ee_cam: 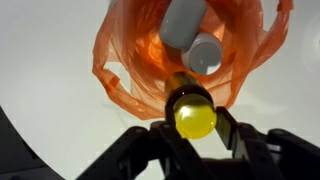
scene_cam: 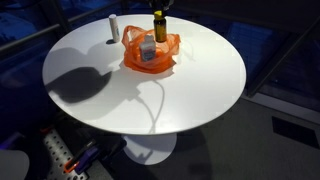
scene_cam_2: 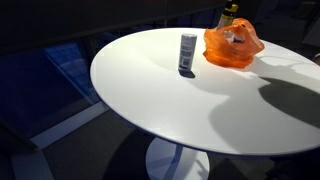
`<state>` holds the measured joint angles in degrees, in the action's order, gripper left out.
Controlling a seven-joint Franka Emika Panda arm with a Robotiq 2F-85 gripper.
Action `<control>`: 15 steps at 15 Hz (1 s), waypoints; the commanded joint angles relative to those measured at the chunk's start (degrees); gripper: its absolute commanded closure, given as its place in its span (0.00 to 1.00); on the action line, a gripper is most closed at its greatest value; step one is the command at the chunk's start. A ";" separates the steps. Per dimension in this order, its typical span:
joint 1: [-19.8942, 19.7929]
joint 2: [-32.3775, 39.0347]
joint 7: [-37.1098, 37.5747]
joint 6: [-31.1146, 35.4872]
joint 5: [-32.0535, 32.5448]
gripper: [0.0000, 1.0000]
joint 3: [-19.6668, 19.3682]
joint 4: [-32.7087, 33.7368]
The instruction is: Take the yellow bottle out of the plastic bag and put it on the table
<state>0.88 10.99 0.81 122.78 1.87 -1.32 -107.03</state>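
Note:
The orange plastic bag [scene_cam: 140, 60] lies on the white round table [scene_cam: 190, 95], and it shows in both exterior views [scene_cam_2: 233, 48]. My gripper [ee_cam: 195, 120] is shut on the yellow bottle [ee_cam: 195, 115], a dark bottle with a yellow cap. It holds the bottle just above the bag's far edge [scene_cam: 158, 20] [scene_cam_2: 229, 14]. In the wrist view the bag [ee_cam: 125, 65] lies open below the bottle. A grey-and-white container [ee_cam: 190, 35] rests inside it.
A grey-and-white cylinder [scene_cam: 113, 29] [scene_cam_2: 187, 52] stands upright on the table beside the bag. The arm's shadow falls on the tabletop [scene_cam: 85, 85]. Dark floor surrounds the table.

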 commanded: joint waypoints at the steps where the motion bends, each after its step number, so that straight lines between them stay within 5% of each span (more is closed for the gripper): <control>1: 1.32 -3.65 2.85 -1.57 1.50 0.81 1.12 0.44; 15: 5.38 -9.49 0.29 -0.59 1.30 0.81 6.32 -3.14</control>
<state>6.32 2.70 2.92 122.32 3.01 4.43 -108.43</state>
